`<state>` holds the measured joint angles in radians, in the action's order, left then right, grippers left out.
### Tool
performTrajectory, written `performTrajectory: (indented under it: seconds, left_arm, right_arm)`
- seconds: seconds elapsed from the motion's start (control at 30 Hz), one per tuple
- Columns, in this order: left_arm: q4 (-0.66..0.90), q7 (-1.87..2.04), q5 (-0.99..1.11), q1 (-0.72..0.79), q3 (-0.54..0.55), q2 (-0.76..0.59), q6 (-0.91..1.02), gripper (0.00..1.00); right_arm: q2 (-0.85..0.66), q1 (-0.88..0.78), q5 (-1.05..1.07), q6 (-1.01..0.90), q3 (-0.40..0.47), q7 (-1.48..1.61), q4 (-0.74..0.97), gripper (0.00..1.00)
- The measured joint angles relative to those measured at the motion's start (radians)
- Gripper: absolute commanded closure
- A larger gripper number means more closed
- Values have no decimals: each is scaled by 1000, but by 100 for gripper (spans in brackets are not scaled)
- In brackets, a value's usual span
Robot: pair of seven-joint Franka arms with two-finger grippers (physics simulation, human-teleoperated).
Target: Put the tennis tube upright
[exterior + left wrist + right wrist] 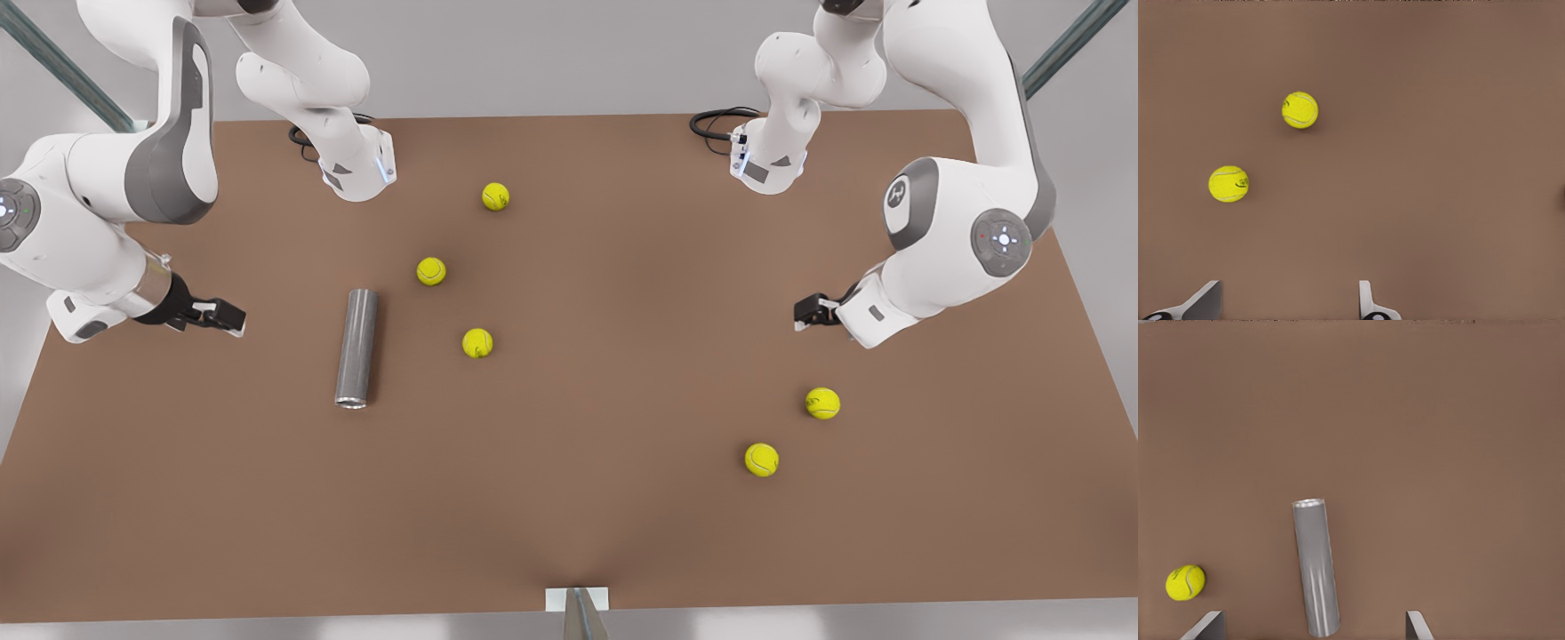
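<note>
Right gripper [233, 317], on the front view's left, hovers with fingers spread and empty, just left of the tennis tube [357, 348], which lies flat on the brown desk [622, 516], untouched. Three yellow balls [431, 271] sit right of the tube. Left gripper [805, 313], far right, waits with fingers apart above two more balls [822, 403].

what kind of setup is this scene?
Likely a simulated bimanual test bench, not a home or a court: a bare brown table, a tennis tube lying on its side among loose tennis balls, and metal frame struts at the corners.
</note>
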<state>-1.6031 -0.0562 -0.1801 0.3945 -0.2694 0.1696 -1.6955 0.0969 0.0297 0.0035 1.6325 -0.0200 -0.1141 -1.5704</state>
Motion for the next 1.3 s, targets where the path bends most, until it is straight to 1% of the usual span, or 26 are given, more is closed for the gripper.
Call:
performTrajectory:
  seconds: [0.2, 0.37, 0.53, 0.63, 0.7, 0.83, 0.9, 1.0, 1.2, 1.3]
  left_arm:
    - [-2, -8, 7, 0, 1, 2, -10, 0]
    - [-15, -9, 5, 7, 9, 4, 10, 0]
    - [-12, 3, 6, 25, 20, 5, 34, 0]
    - [-11, 12, 7, 26, 21, 5, 44, 0]
    - [-11, 18, 7, 24, 21, 2, 50, 0]
    - [-11, 29, 8, 24, 21, 4, 58, 0]
    - [-10, 34, 8, 25, 21, 5, 61, 0]
    - [-10, 40, 8, 29, 21, 5, 63, 0]
    - [-9, 52, 8, 31, 21, 1, 67, 0]
    - [-2, 61, 9, 43, 20, -14, 75, 0]
  right_arm:
    - [12, 1, 0, 10, 0, -16, 5, 0]
    - [157, -9, 0, 17, -5, -21, 55, 0]
    - [125, 23, 1, 110, -2, 0, -188, 0]
    - [131, -42, 2, 216, -6, 1, -306, 0]
    - [169, -103, 2, 287, -8, -9, -339, 0]
    - [222, -117, 2, 383, -8, -30, -370, 0]
    - [215, -124, 1, 420, -8, -45, -415, 0]
    - [179, -140, 0, 507, -8, -73, -560, 0]
    - [162, -141, -3, 640, -9, -121, -693, 0]
    - [161, -142, -5, 705, -9, -140, -728, 0]
